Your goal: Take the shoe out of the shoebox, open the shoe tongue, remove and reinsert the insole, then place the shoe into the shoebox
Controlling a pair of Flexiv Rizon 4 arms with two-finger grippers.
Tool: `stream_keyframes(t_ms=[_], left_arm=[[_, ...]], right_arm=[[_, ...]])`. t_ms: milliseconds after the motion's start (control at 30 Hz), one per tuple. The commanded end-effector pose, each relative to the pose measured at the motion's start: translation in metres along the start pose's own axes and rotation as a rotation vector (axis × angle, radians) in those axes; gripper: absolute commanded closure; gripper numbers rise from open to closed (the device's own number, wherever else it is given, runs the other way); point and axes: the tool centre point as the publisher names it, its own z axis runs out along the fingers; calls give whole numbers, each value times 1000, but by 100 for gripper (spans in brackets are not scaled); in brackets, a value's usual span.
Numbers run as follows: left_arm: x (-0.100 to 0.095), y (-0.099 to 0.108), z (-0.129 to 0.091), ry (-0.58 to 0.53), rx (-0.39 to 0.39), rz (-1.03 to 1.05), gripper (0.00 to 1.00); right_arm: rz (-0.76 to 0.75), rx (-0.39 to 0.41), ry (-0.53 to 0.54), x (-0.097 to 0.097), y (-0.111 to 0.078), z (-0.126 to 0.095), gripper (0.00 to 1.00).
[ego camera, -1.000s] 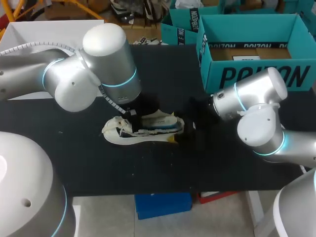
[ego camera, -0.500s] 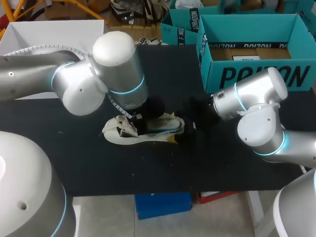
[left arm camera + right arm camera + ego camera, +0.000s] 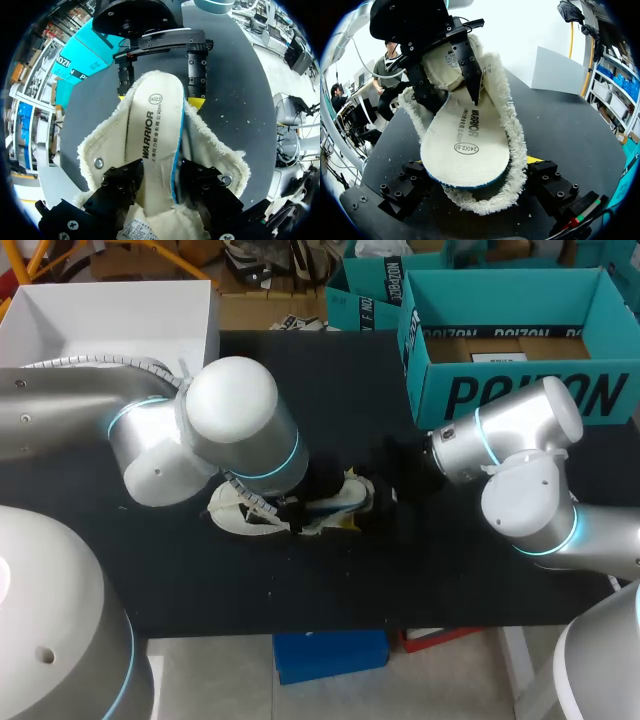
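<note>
One grip logged: my left gripper point(image 3: 160, 187) doesn't yet pinch the insole point(image 3: 150, 125) between its fingers, my right gripper point(image 3: 477, 167) clamps the shoe point(image 3: 212, 150) at its heel just ahead; insole looks light, floppy, best pinched flat mid-length.

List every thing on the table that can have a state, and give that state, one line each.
shoe: out of the box, lying on the table, opening spread wide.
insole: lying in the shoe, not gripped yet.
shoebox: open, no shoe in it.
left gripper: part open around the insole.
right gripper: shut on one end of the shoe.
</note>
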Motion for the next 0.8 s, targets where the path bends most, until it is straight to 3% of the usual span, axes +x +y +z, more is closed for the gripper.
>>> stream_keyframes(t_ms=[33, 800], left_arm=[[8, 1, 2, -48, 16, -10, 52], [-12, -46, 22, -110, 94, 34, 54]], right_arm=[[4, 2, -2, -4, -2, 1, 100], [4, 2, -2, -4, -2, 1, 100]])
